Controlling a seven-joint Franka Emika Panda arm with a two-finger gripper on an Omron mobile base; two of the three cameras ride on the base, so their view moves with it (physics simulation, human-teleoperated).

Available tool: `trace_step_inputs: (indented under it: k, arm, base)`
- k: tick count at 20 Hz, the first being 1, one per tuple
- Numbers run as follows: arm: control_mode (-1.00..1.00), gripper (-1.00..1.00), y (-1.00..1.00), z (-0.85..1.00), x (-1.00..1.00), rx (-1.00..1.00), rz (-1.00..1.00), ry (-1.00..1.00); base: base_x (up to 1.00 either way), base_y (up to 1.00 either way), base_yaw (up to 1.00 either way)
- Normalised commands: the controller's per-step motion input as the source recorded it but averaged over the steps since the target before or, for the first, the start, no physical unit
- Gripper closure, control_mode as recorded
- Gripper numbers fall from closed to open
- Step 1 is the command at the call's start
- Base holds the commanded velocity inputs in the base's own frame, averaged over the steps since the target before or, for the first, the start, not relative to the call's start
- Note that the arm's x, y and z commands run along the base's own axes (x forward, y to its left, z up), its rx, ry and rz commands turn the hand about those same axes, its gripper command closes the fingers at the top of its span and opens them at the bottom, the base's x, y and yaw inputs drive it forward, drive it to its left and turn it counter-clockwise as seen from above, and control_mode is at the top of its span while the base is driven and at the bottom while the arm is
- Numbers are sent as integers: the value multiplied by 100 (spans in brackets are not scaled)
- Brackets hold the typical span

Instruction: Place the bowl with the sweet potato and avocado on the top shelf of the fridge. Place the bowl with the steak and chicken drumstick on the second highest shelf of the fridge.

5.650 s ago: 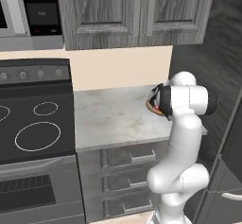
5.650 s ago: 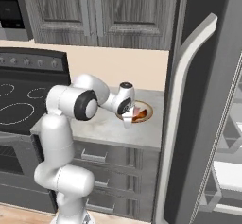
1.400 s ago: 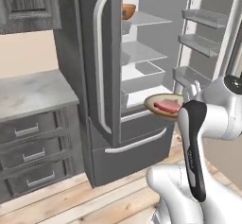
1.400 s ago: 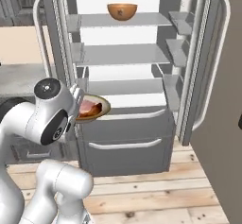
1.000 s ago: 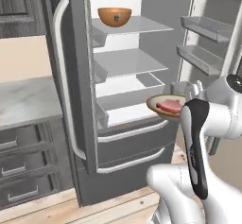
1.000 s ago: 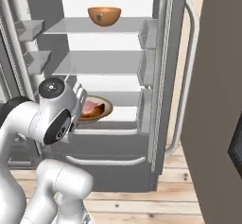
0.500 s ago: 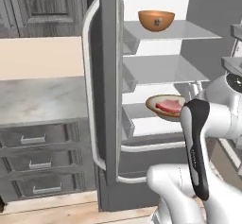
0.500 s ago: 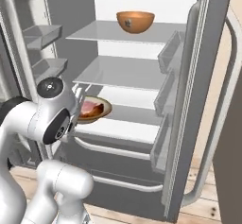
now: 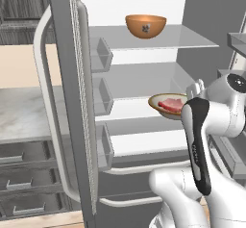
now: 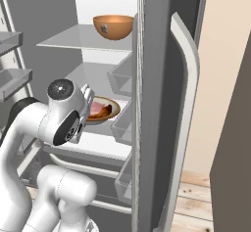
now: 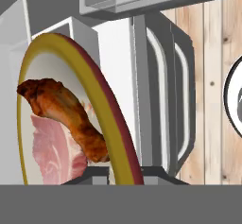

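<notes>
One bowl (image 9: 145,25) already sits on the top shelf (image 9: 187,39) of the fridge (image 10: 164,104). The gripper (image 11: 111,173) is clamped on the rim of the meat bowl (image 9: 168,105), held in front of the lower shelves. It should be kept level, lifted to clear the second shelf (image 9: 139,73), then slid well inward before letting go.

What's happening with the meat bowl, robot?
Tool shut on meat bowl. Bowl held level at fridge's open front. Orange bowl sits on top shelf. Path looks unblocked.

light: even, bright | shadows: soft, faint | glare: none | focus: sharp
</notes>
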Motion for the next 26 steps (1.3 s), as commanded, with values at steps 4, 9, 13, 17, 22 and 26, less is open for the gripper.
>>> trace_step_inputs:
  k: [4, 9, 13, 17, 22, 26]
  arm:
    - [-100, 100, -2, 0, 100, -4, 6, -16]
    - [-100, 100, 0, 0, 100, -5, 3, -12]
    - [-100, 100, 0, -6, 100, 0, 0, 1]
    - [-100, 100, 0, 0, 100, 0, 0, 9]
    - [-100, 100, 0, -1, 100, 0, 0, 11]
    - [-100, 100, 0, -12, 100, -1, 0, 3]
  base:
    - [0, 0, 0]
    - [0, 0, 0]
    - [0, 0, 0]
    - [0, 0, 0]
    - [0, 0, 0]
    - [0, 0, 0]
